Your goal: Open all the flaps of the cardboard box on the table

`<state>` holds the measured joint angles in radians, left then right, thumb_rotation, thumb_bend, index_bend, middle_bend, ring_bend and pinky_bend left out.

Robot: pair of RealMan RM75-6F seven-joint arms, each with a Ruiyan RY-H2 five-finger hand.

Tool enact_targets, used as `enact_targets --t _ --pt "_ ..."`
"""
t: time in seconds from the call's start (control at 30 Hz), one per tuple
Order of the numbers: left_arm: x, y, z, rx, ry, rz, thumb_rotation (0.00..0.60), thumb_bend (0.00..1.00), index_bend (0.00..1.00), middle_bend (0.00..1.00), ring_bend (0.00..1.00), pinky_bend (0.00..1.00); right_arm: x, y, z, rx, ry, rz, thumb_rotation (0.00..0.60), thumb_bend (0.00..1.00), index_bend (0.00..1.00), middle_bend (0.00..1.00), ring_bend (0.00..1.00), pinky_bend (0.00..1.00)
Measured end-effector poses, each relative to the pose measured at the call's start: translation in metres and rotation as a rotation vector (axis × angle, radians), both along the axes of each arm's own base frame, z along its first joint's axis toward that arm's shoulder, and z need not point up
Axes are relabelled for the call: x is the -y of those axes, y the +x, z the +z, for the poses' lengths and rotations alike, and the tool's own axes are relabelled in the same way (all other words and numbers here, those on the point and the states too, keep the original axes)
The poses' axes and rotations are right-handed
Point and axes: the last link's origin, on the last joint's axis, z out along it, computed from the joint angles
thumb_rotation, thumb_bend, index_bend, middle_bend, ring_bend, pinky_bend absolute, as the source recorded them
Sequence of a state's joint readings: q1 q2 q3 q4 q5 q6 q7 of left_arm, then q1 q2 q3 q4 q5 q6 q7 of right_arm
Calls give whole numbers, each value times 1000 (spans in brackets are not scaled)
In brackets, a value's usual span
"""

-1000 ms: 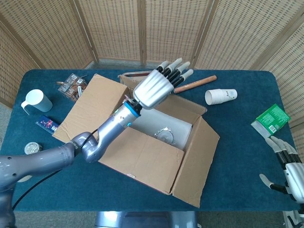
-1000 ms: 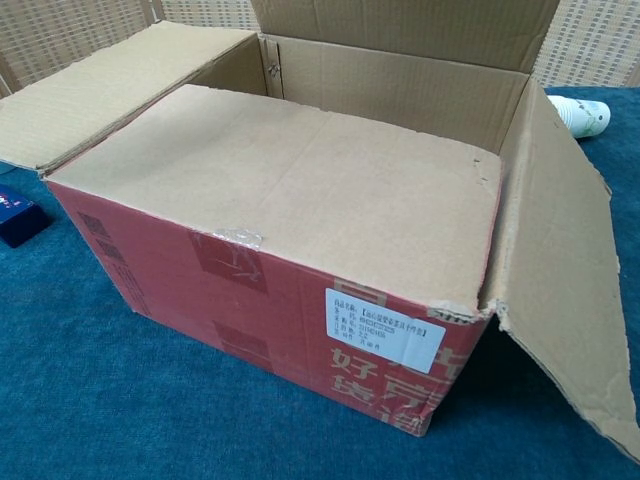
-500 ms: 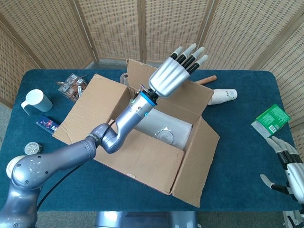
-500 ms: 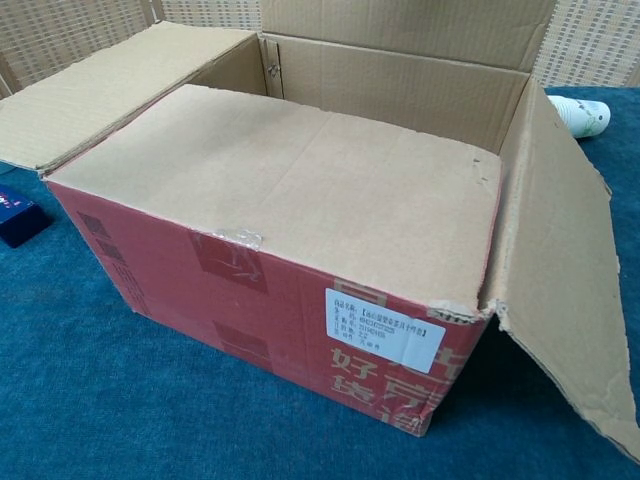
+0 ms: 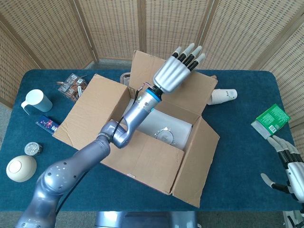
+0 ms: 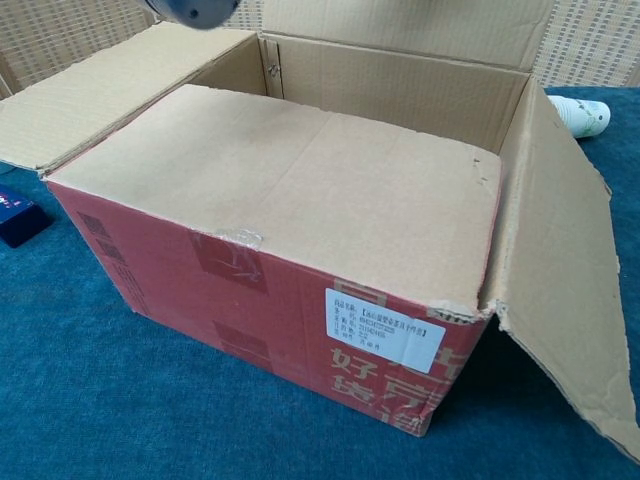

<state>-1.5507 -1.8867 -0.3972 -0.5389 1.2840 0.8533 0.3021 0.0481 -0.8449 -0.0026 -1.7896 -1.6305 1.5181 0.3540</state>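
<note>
The cardboard box point(image 5: 142, 137) stands mid-table, red-sided in the chest view point(image 6: 260, 300). Its left flap point(image 5: 90, 107) lies spread outward and its right flap point(image 5: 202, 156) hangs open. The far flap point(image 5: 194, 90) stands upright. The near flap point(image 5: 145, 159) point(image 6: 300, 190) lies flat over the front half of the opening. My left hand point(image 5: 176, 71) is raised over the box, fingers straight and together, lying against the far flap's inner face and holding nothing. My right hand point(image 5: 289, 166) hovers at the table's right front corner, fingers spread and empty.
A white mug point(image 5: 38, 100), a blue packet point(image 5: 47, 124), a snack pack point(image 5: 71, 86), a small tin point(image 5: 32, 148) and an upturned cream bowl point(image 5: 21, 167) sit left of the box. A paper cup point(image 5: 223, 96) and a green carton point(image 5: 272, 119) lie to the right. Something pale with a metal piece point(image 5: 166, 133) lies inside the box.
My left hand has pushed back, and the far flap has swung farther back. The right hand has stayed put.
</note>
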Motion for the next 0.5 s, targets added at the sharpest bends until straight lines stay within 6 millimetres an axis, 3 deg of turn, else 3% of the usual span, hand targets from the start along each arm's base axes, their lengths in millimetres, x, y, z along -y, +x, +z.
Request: enact_targets --t 0.2,0.5 --pt "1 0 -22 -27 -44 37 600 480 0 0 0 233 -1 -2 0 3 4 -1 600 248 0 0 0 0" --pt "1 -3 -14 -23 -61 3 600 480 0 0 0 219 0 -3 -2 -8 9 -4 600 247 0 0 0 0"
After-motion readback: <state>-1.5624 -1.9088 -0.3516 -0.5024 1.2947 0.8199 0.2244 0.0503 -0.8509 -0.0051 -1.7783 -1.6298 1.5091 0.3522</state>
